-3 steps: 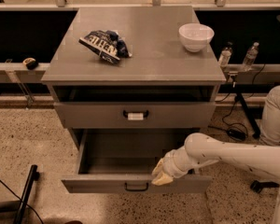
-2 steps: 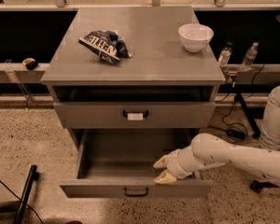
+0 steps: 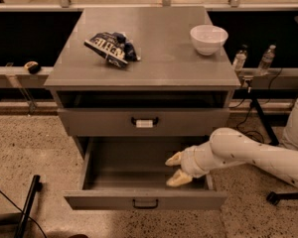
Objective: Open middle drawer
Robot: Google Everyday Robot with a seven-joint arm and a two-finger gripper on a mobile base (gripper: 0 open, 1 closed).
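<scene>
The middle drawer (image 3: 145,200) stands pulled well out from the front of the desk (image 3: 154,66), below the tagged drawer (image 3: 144,122), which is shut. Its low front panel, with a small black loop handle (image 3: 145,203) at the centre, sits nearest the camera, and its grey floor lies bare to view. The pincer (image 3: 170,171) is inside this drawer, over the right part of its floor and just behind the front panel, to the right of the handle. Its two pale fingers (image 3: 175,158) are spread apart and hold nothing; one points left higher up, and the other sits lower, close to the panel's inner face. Whether either touches the drawer cannot be told. The white arm (image 3: 238,150) reaches in over the drawer's right wall from the desk's right side. On the desk top, a chip bag (image 3: 111,47) lies toward the left edge and a white bowl (image 3: 208,38) sits near the back right corner.
</scene>
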